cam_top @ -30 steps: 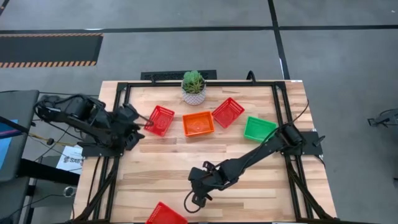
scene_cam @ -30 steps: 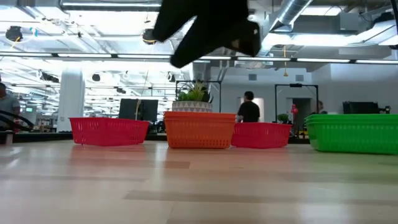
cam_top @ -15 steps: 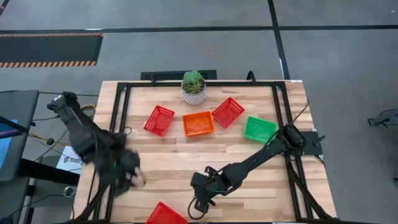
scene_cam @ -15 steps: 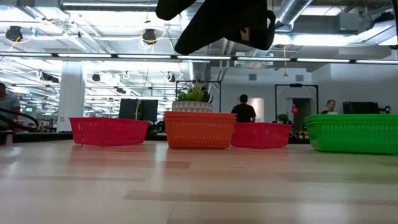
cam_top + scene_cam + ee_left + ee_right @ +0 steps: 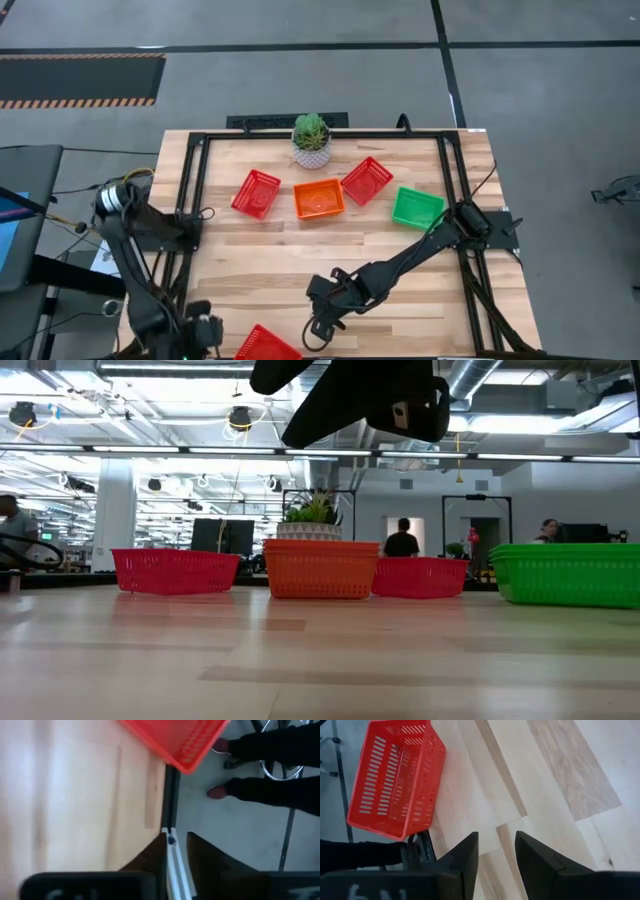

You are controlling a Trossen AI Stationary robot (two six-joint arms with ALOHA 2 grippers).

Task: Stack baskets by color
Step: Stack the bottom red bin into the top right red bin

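Five basket spots show in the high view. A red basket (image 5: 257,193), an orange one (image 5: 319,199), a second red (image 5: 366,181) and a green one (image 5: 417,208) stand in a row at the far side. Orange (image 5: 322,568) and green (image 5: 565,573) show layered rims in the low view. A third red basket (image 5: 265,345) lies at the near edge, one corner (image 5: 190,764) jutting past it. My right gripper (image 5: 495,842) hovers open just right of that basket (image 5: 395,780). My left gripper (image 5: 176,842) is over the near left edge, fingers narrowly apart, holding nothing.
A potted plant (image 5: 311,140) stands at the far edge behind the orange basket. A person's legs and shoes (image 5: 270,750) are on the floor just beyond the near edge. The black table frame rail (image 5: 170,795) runs along that edge. Bare wood (image 5: 300,250) lies mid-table.
My left gripper has swung away from the far-left red basket, toward the table's near left corner and downward, tipping more steeply down. That basket stays where it was. My right gripper has kept still.
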